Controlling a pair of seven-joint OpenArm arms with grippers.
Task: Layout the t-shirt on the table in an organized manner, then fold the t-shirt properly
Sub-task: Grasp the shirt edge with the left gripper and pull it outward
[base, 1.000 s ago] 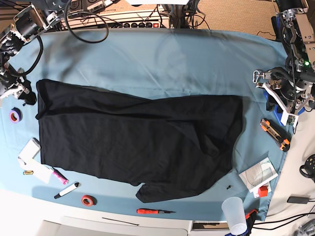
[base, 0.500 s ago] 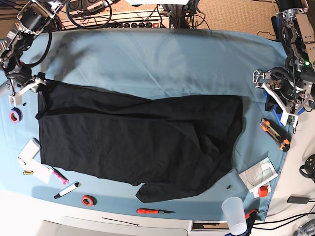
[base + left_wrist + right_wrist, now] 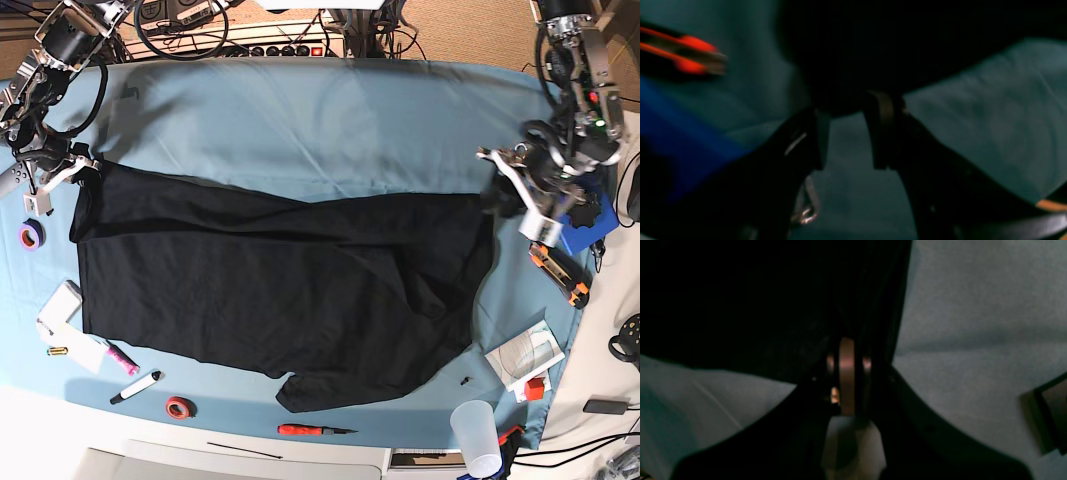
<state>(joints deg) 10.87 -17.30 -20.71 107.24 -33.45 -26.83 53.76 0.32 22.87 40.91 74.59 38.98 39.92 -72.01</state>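
Observation:
The black t-shirt [image 3: 280,280] lies spread over the light blue table [image 3: 330,120], with creases and a lump at its lower middle. My right gripper [image 3: 78,172] is at the shirt's far left corner. In the right wrist view its fingers [image 3: 846,350] are pressed together with the black fabric [image 3: 756,306] pinched at their tips. My left gripper [image 3: 497,195] is at the shirt's far right corner. In the left wrist view it [image 3: 848,110] stands open, and the shirt's edge [image 3: 873,50] reaches its fingertips.
By the left edge are a purple tape roll [image 3: 31,235], a white box [image 3: 60,305] and markers [image 3: 135,387]. A red tape roll [image 3: 179,407], a screwdriver [image 3: 312,430] and a plastic cup [image 3: 475,435] sit along the front. At the right lie an orange cutter [image 3: 558,272] and a blue block [image 3: 585,225].
My left arm has swung in from the table's right edge to the shirt's right corner. My right gripper has shut on the shirt's left corner.

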